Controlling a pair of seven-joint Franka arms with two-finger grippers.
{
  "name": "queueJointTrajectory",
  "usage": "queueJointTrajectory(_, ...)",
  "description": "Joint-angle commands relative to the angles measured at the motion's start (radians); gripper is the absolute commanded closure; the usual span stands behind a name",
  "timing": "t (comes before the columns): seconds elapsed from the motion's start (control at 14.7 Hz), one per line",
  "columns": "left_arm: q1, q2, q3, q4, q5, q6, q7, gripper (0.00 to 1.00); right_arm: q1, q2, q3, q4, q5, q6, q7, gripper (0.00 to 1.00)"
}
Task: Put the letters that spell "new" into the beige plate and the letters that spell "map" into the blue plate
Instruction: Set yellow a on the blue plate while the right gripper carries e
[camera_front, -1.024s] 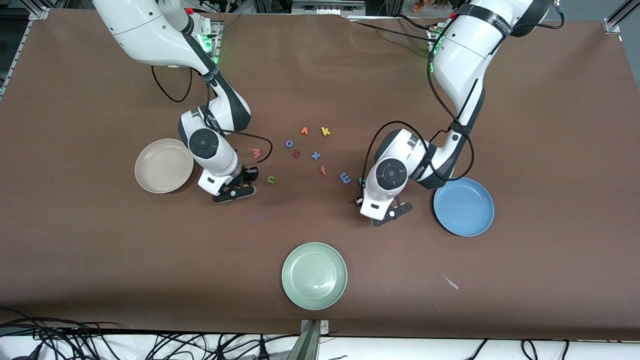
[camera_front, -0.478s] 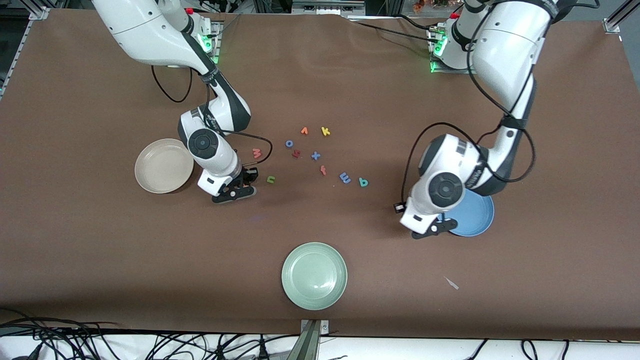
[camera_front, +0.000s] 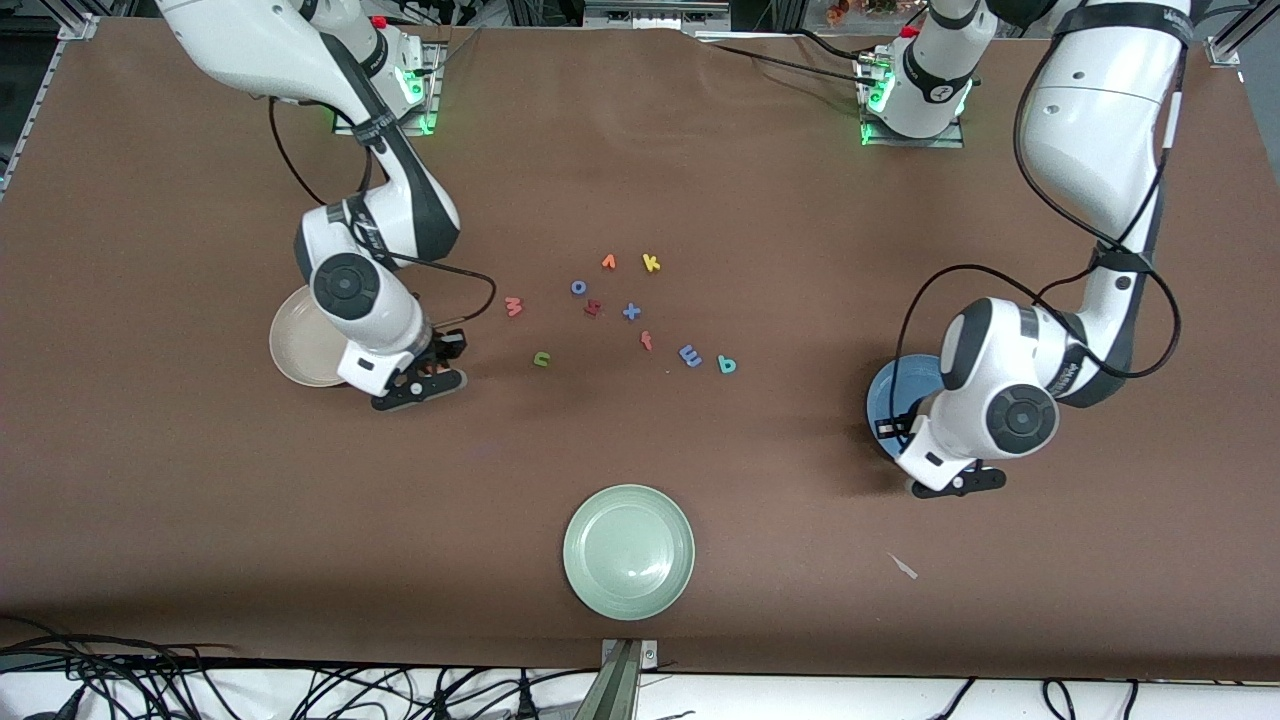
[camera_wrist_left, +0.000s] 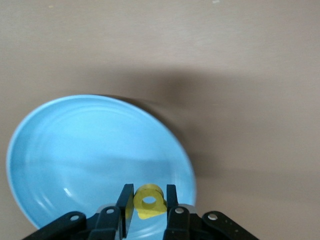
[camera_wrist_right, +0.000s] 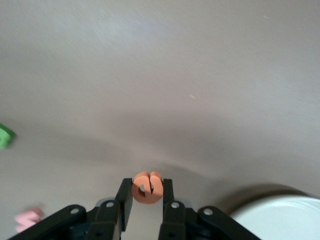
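Observation:
My left gripper hangs over the blue plate, shut on the yellow "p", which shows above the plate's rim. My right gripper is over the table beside the beige plate, shut on the orange "e". The plate's edge shows in the right wrist view. On the table lie the pinkish-red "w", the green "n", the blue "m" and the teal "a".
Other letters lie mid-table: an orange "v", a yellow "k", a blue "o", a dark red letter, a blue "x" and a red one. A pale green plate sits nearest the front camera.
The left arm has swung from beside the teal "a" to over the blue plate. The right arm, still a moment ago, has moved with the "e" toward the beige plate.

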Motion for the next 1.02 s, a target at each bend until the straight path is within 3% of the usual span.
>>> queueJointTrajectory(0.0,0.009,-0.013,-0.011,-0.025,0.018,-0.003,0.031,0.21,-0.002,-0.119,-0.062,-0.176,-0.01,0.076,-0.122,0.9)
queueJointTrajectory(0.07,0.001,-0.015,-0.011,-0.025,0.016,-0.006,0.027,0.01,-0.002,-0.143,-0.086,-0.207,-0.01,0.083,-0.166,0.9)
queueJointTrajectory(0.27,-0.017,-0.025,-0.025,-0.018,0.015,-0.023,0.015,0.0,-0.002,-0.191,-0.164,-0.267,-0.005,0.084,-0.298,0.9)
queueJointTrajectory(0.48,-0.129,-0.05,-0.025,-0.014,0.006,-0.082,-0.14,0.0,-0.002,-0.188,-0.206,-0.287,-0.004,0.086,-0.343,0.85)
queueJointTrajectory(0.55,-0.174,-0.053,-0.025,-0.014,0.001,-0.082,-0.218,0.0,-0.002,-0.185,-0.206,-0.287,0.004,0.084,-0.341,0.56)
queueJointTrajectory(0.61,-0.214,-0.053,-0.025,-0.013,-0.004,-0.08,-0.288,0.0,-0.004,-0.182,-0.206,-0.285,0.012,0.083,-0.338,0.04)
queueJointTrajectory(0.82,-0.272,-0.042,-0.071,-0.016,-0.086,-0.071,-0.338,0.0,-0.001,-0.194,-0.188,-0.277,0.033,0.07,-0.303,0.0)
queueJointTrajectory(0.96,-0.284,-0.029,-0.103,-0.019,-0.093,-0.031,-0.337,0.01,-0.001,-0.187,-0.122,-0.264,0.051,0.07,-0.231,0.0)
